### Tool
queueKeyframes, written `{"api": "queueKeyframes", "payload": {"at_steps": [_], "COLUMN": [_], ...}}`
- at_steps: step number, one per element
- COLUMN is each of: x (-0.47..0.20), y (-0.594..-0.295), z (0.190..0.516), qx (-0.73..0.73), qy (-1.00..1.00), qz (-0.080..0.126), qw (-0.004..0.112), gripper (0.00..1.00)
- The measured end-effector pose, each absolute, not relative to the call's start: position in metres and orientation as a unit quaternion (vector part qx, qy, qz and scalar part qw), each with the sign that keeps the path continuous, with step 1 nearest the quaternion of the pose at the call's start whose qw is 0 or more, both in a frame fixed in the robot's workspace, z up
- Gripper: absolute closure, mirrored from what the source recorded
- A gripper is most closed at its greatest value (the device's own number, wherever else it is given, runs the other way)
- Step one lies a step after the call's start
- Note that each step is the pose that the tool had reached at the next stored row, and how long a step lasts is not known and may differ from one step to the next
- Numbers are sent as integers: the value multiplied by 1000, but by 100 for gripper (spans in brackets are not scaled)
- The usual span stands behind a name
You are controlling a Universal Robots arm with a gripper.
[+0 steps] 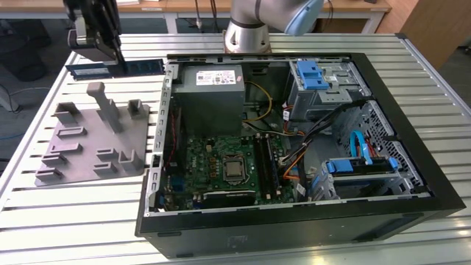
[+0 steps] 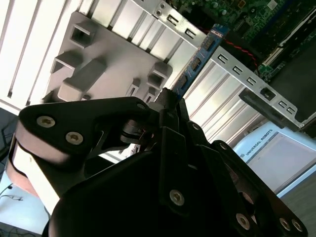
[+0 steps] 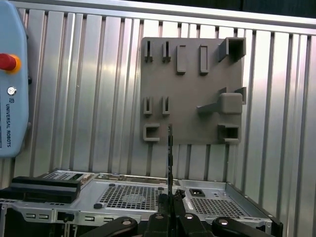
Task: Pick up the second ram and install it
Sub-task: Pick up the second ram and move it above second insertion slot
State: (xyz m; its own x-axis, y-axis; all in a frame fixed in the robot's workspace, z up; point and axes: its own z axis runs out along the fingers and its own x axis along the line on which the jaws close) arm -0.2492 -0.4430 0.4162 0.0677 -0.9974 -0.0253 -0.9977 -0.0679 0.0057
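Blue-green and thin, the second ram (image 1: 88, 70) is clamped in my gripper (image 1: 119, 62). My jaws are drawn in to a gap as narrow as the board and press on its two flat faces. In the exterior view I hold it in the air above the slatted metal table (image 1: 74, 221), level along its length and standing on its long edge. It hangs beyond the grey tray (image 1: 88, 160), and its end toward the exterior view's right is just beside the far corner of the open computer case (image 1: 294, 226). The pale label shows on the end toward the exterior view's left, and my black body covers part of the middle. The motherboard (image 1: 220, 157) and its long black slot rails (image 1: 266, 163) lie down inside the case, well apart from the board I carry. In the second wrist view the second ram (image 2: 197, 61) runs out from my gripper (image 2: 170, 106) as a slim strip with dark chips along it. The grey tray (image 2: 113, 54) and the case's metal wall lie behind it. In the first wrist view the second ram (image 3: 170, 153) shows edge-on as a thin dark line rising from my gripper (image 3: 170, 200), crossing the case wall toward the grey tray (image 3: 192, 64). A pale blue pendant (image 3: 12, 79) with a red button lies on the slats off to one side.
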Motion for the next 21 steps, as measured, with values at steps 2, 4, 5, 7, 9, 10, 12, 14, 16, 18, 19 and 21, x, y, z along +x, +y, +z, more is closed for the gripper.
{"api": "queueKeyframes", "payload": {"at_steps": [2,4,5,7,9,10,12,14,16,18,19,21], "x": [-244,-239,-237,-232,-227,-224,-220,-215,-210,-205,-203,-198], "y": [-443,-443,-443,-443,-443,-443,-443,-443,-443,-443,-443,-443], "z": [416,416,416,416,416,416,416,416,416,416,416,416], "qx": [-731,-731,-731,-731,-731,-731,-731,-731,-731,-731,-731,-731], "qy": [683,683,683,683,683,683,683,683,683,683,683,683], "qz": [11,11,11,11,11,12,12,12,12,12,12,12], "qw": [6,6,6,6,6,6,6,6,6,6,6,6], "gripper": [86,86,86,86,86,86,86,86,86,86,86,86]}}
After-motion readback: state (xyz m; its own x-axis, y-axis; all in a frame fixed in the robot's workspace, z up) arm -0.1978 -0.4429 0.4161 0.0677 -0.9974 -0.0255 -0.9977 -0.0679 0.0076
